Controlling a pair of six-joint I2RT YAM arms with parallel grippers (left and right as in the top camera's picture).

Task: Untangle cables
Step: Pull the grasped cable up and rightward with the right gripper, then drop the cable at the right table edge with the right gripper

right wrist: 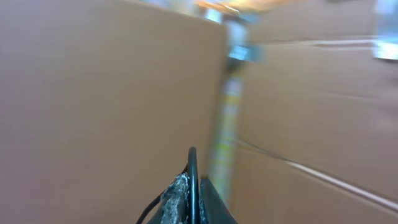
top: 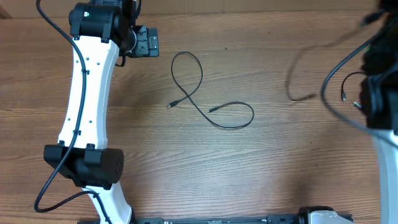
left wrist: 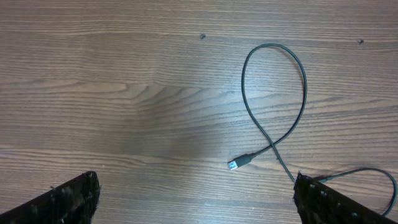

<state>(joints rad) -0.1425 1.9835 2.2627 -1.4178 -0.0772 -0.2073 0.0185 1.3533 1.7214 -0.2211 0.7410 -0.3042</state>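
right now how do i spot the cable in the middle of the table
On the wooden table, look at the middle, right of the white left arm. The loose cable lies flat there, crossing itself once below a teardrop loop. The other cable, near the right edge, is blurred.

Left end effector (left wrist: 194,186) spread wide, facing down; right end effector (right wrist: 191,190) clamped shut

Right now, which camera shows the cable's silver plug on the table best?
The left wrist view: the silver plug is close and sharp. Overhead shows it only as a tiny tip. The right wrist view misses it.
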